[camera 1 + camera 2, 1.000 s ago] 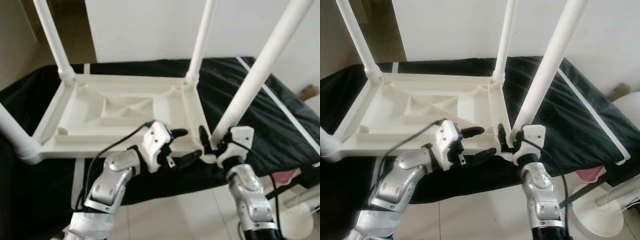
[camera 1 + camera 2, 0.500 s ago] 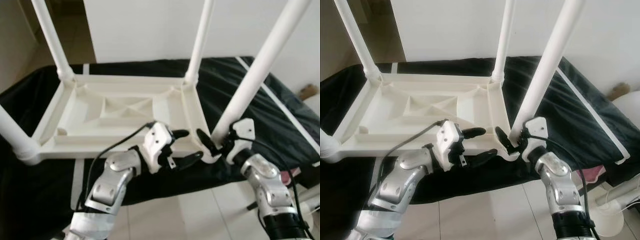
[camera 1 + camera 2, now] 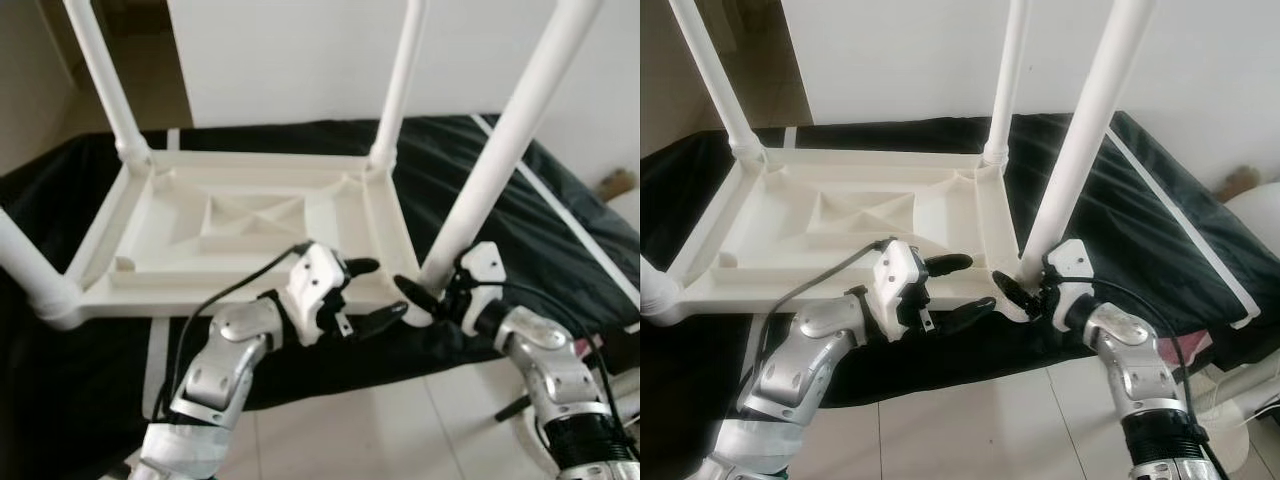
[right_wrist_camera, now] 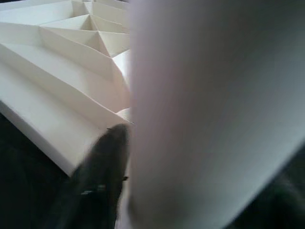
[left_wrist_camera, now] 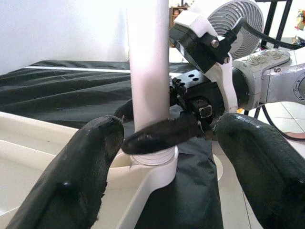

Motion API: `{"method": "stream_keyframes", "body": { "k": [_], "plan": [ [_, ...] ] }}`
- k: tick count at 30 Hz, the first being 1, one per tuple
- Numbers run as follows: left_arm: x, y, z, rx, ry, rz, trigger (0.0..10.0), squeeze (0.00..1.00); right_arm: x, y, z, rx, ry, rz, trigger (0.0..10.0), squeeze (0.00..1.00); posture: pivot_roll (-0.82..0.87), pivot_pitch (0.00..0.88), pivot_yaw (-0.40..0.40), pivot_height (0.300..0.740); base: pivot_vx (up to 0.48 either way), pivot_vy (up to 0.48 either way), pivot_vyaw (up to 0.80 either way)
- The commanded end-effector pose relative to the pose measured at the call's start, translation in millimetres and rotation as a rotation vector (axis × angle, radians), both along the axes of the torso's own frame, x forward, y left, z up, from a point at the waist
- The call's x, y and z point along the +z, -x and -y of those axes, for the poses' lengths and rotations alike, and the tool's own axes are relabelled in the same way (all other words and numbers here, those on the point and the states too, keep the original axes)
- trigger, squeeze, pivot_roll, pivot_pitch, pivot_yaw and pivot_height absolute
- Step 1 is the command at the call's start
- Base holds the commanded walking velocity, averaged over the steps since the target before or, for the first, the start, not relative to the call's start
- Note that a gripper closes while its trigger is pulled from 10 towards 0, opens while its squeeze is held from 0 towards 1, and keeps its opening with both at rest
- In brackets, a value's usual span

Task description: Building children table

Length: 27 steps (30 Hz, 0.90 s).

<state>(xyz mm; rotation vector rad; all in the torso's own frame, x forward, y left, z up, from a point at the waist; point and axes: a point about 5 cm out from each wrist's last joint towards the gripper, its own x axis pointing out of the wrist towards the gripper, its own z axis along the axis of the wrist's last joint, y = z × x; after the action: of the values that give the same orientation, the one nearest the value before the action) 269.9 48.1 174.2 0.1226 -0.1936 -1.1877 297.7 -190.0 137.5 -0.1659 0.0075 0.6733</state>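
Right at the base of the near right table leg [image 3: 500,155], the right gripper [image 3: 432,297] has its black fingers [image 5: 162,135] closed around the white tube, just above the corner socket. One finger crosses in front of the leg in the left wrist view; the other sits behind the tube and is mostly hidden. In the right wrist view the leg is a pale blur across the right half of the frame, with one dark finger [image 4: 102,171] pressed against it at lower centre, too blurred for detail.

The left gripper [image 3: 368,294] hovers just left of that corner, its fingers spread apart around nothing, one above the table's near rim and one below it. Its silver forearm rises from the lower left of the frame, bent at the elbow, a black cable looping over the wrist. The right forearm comes in from the lower right corner, angled inward toward the leg.

The upturned white children table [image 3: 170,245] lies in the middle of the frame on a black sheet [image 3: 560,240], its ribbed underside facing up. All four legs are cut off by the frame edges. A white fan [image 5: 236,19] stands beyond, partly hidden by the right wrist.
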Motion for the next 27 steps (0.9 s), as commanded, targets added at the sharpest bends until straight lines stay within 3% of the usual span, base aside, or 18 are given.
{"method": "stream_keyframes", "body": {
  "k": [1, 5, 6, 20, 27],
  "plan": [
    [2.4, 0.6, 0.0, 0.047, 0.013, 0.009, 10.0, 0.00, -8.0, 2.9, -1.3, 0.029, 0.019, -0.030, 0.0, 0.00, 0.00, 0.038, -0.054, 0.740, 0.000, 0.000, 0.00],
    [2.0, 0.7, -0.3, 0.046, 0.012, 0.007, 10.0, 0.00, -11.9, 5.5, 2.9, 0.020, 0.022, -0.039, 0.0, 0.00, 0.00, 0.039, -0.053, 0.740, 0.000, 0.000, 0.00],
    [2.1, 0.7, -0.2, 0.045, 0.013, 0.006, 10.0, 0.00, -13.7, 6.8, 4.5, 0.015, 0.022, -0.050, 10.0, 0.00, 0.00, 0.040, -0.053, 0.740, 0.000, 0.000, 0.00],
    [1.7, 2.0, 2.7, 0.031, 0.021, -0.005, 10.0, 0.00, -14.8, 10.2, 7.2, -0.143, -0.046, -0.056, 10.0, 0.00, -0.02, 0.042, -0.054, 0.740, 0.000, 0.000, 0.00],
    [1.1, 3.1, 3.0, 0.028, 0.023, -0.011, 10.0, 0.00, -6.8, 11.8, -0.1, -0.361, -0.096, 0.004, 10.0, 0.00, -0.02, 0.045, -0.056, 0.740, 0.000, 0.000, 0.00]
  ]
}}
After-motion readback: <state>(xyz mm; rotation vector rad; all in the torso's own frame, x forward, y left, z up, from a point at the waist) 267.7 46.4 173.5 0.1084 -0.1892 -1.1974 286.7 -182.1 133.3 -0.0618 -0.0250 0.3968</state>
